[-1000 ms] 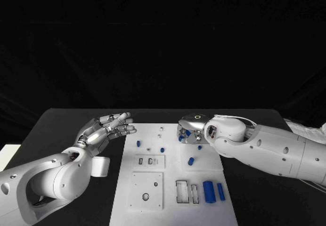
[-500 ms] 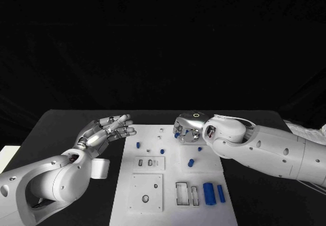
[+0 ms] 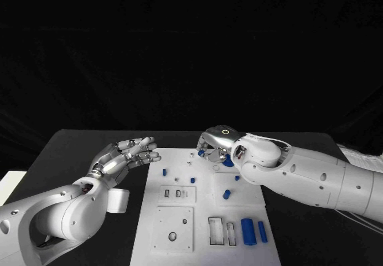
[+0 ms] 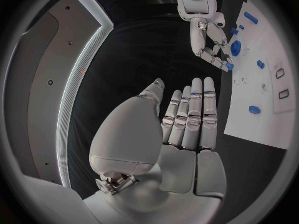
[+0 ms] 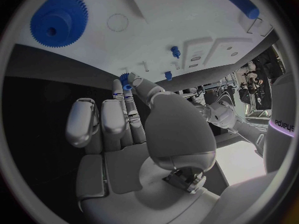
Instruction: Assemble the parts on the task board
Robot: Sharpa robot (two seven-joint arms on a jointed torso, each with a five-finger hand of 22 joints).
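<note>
My right hand (image 3: 214, 148) pinches a small blue gear (image 5: 126, 78), upper centre: light, rigid, toothed rim grips best. Left hand (image 3: 126, 155) open.

Robotics lab / test cell, not a home or shop. Evidence: black table (image 3: 79, 149) with black backdrop all round, staged for camera capture. Two white robot arms with silver hands, left hand (image 3: 125, 155) and right hand (image 3: 214, 145), work over a white task board (image 3: 203, 213) with machined slots and small blue parts (image 3: 248, 230), incl. a blue gear (image 5: 59, 19): a benchmark fixture. Right wrist view shows cluttered equipment at the room's edge, too small to identify
</note>
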